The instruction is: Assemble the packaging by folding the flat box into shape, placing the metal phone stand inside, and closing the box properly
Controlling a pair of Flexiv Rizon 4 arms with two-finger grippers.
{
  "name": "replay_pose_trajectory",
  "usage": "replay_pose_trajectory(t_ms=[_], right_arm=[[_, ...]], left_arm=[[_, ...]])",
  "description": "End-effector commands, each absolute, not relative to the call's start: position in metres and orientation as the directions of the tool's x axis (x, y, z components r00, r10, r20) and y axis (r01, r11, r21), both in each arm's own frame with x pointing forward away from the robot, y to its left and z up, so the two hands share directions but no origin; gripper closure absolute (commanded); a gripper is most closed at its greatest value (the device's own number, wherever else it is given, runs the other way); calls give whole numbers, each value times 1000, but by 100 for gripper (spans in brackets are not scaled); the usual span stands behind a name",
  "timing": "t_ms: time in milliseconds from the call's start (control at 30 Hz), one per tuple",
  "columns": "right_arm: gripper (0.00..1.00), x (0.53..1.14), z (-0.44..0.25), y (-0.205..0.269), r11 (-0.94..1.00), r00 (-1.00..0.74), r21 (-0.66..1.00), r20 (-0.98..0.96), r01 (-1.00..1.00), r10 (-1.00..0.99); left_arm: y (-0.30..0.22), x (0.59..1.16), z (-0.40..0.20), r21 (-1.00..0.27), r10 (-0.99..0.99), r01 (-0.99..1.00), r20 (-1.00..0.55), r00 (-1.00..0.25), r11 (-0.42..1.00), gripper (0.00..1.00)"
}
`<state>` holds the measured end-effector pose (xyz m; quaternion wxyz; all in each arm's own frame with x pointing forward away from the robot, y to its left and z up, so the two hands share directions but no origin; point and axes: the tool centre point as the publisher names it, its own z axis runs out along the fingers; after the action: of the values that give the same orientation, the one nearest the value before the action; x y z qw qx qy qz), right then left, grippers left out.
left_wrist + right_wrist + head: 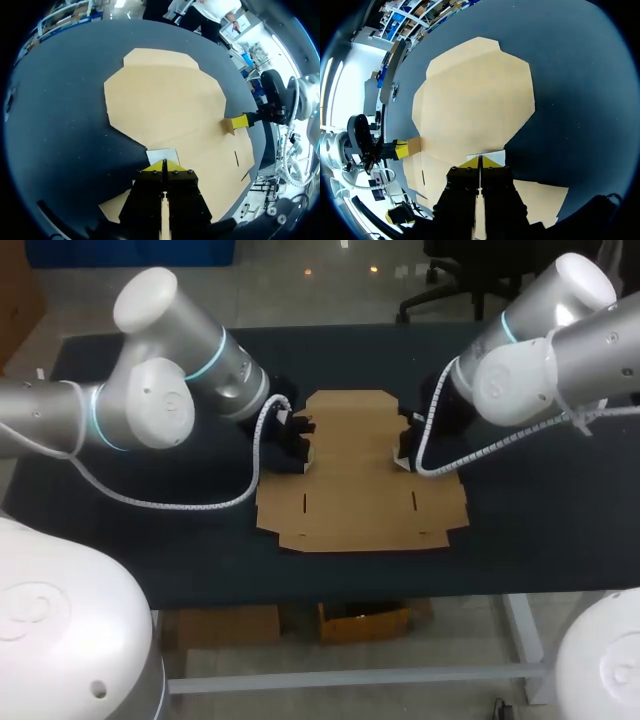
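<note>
Head view: flat box point(355, 475) on dark table point(150, 545); both jaws pinch its flaps.

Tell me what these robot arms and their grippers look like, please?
Left arm and right arm are thick, rounded silver-white tubes with glowing light-blue rings at joints. A white spiral-wrapped cable loops along each. The left gripper and right gripper are black and blocky, ending in bright yellow tips.

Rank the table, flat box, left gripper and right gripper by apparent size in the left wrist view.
1. table
2. flat box
3. left gripper, which looks big only through nearness to the camera
4. right gripper, small, far across the box
</note>
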<state>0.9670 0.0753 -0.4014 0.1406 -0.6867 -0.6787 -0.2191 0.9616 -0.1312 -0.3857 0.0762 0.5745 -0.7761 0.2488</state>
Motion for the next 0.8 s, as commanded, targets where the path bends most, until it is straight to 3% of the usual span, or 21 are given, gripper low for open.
replay_pose_trajectory(t_ms=[33, 800], right_arm=[[100, 966, -402, 79, -44, -11, 104, 481, 994, 877], [100, 967, -412, 78, -51, 10, 73, 476, 996, 880]], left_arm=[[-135, 963, -388, -293, -858, -931, 397, -325, 217, 100], [-139, 964, -394, -282, -854, -934, 406, -324, 220, 100]])
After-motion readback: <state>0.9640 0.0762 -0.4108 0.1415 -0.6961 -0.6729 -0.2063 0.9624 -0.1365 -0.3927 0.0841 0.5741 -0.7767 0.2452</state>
